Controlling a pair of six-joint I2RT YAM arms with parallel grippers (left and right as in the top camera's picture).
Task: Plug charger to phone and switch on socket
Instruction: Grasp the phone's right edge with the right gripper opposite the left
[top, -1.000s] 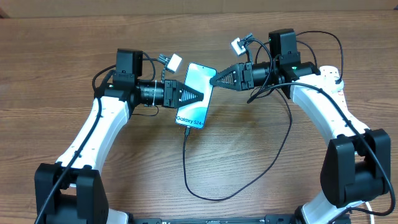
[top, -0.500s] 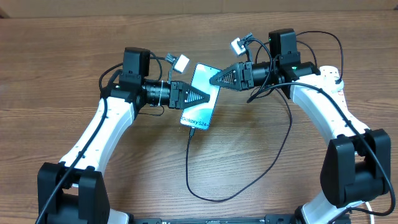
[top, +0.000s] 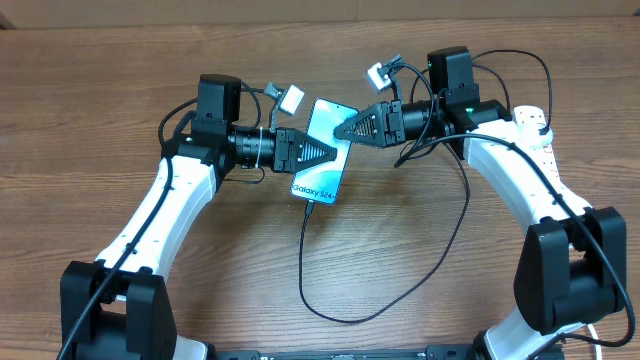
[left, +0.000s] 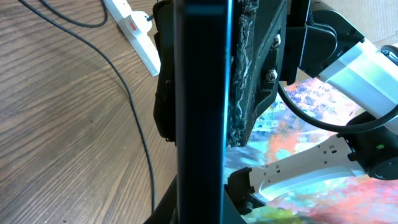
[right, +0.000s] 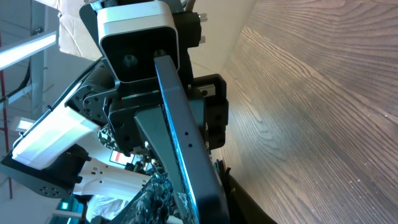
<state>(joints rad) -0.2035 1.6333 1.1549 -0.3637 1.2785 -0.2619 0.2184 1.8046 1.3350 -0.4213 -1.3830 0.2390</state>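
TWO ARMS, ONE HANDSET: Robot arms meet over a wood-grain surface with a phone between them. Its lit blue screen faces the overhead camera, and the dark "Galaxy S24+" lettering is readable near its lower end. The left gripper reaches in from the left, its jaws clamped on the phone's long edge about midway along. The left wrist view shows the handset edge-on, with the right gripper's worn black finger behind it. The right gripper comes in from the opposite side, its tip at the phone's upper right edge, but its jaws stand apart and do not grip the handset. The right wrist view shows the phone's thin dark edge running up the middle of the picture toward the white wrist camera on the other arm. The charger, a thin black cable, meets the phone's bottom edge with its connector tip. From there it drops toward the near side of the surface, loops round and climbs to the right, passing under the right arm. The socket, a white strip with red markings, lies at the far right of the surface, partly hidden by that arm and well apart from the phone
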